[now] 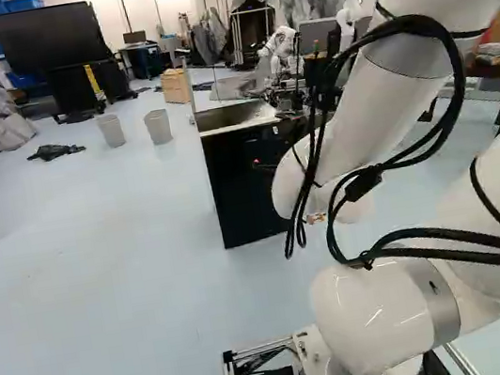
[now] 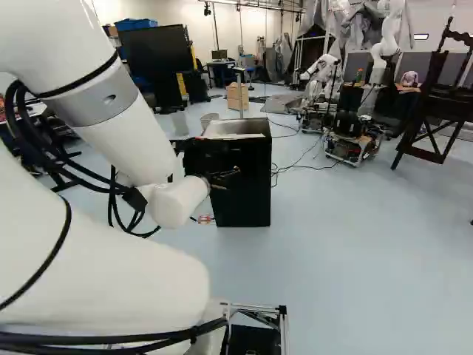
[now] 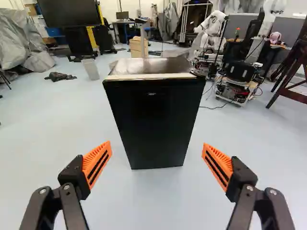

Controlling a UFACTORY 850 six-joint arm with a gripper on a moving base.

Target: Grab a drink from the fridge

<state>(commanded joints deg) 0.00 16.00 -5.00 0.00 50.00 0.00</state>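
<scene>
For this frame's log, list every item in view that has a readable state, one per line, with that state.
Black box-shaped fridge with a metallic top: upright, door closed.
Black two-fingered hand with orange pads: open, nothing between its fingers.
Large black flat screen on a stand: dark, upright.
Two light grey tapered bins: upright.
Black cloth-like bundle: crumpled on the floor.

Fridge point(image 3: 152, 120) blk, top silvery; finger pads point(image 3: 91, 159) orange w/ blk stripes; arm point(image 2: 129, 140) wht; floor point(image 3: 48, 129) lt blue.
</scene>
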